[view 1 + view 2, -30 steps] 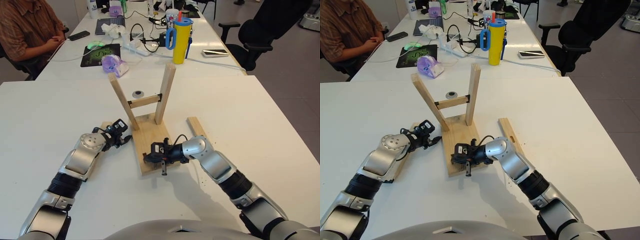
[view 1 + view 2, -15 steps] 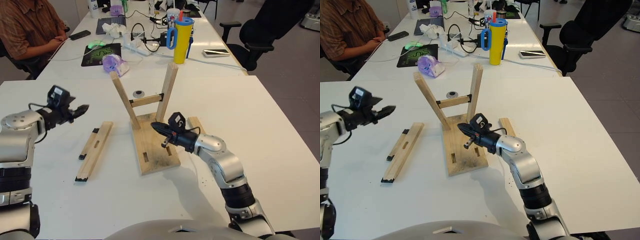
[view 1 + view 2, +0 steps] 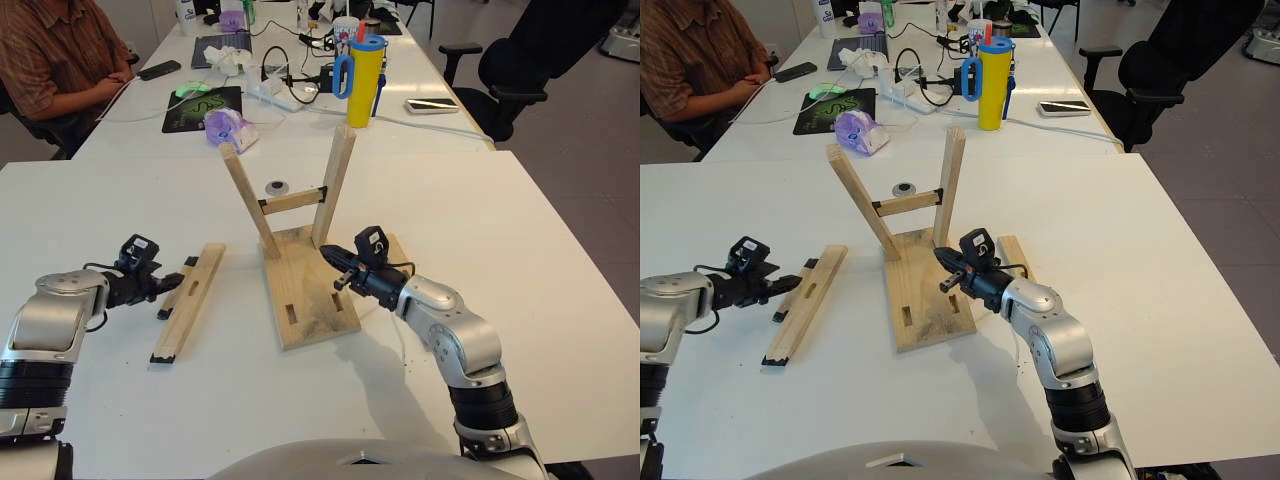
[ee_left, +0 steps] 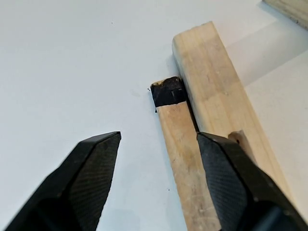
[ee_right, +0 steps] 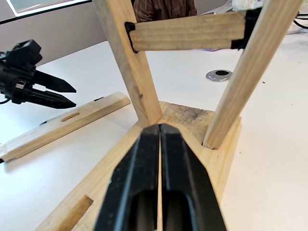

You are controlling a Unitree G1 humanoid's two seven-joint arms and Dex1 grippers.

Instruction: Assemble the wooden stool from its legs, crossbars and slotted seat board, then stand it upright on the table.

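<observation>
The left gripper [image 3: 170,283] is hovering, fingers spread either side of a short crossbar [image 4: 179,144] lying against a loose leg [image 3: 190,300]. Mid-table, the seat board [image 3: 312,308] is lying flat, carrying two joined legs [image 3: 248,200]. The right gripper [image 3: 328,253] is hovering over it, fingers pressed together, empty.

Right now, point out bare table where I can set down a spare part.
Free: the right side of the table, beyond the right loose leg; also its near edge in front of the seat board. Crowded: the strip between the seat board and the left loose leg and crossbar.
</observation>
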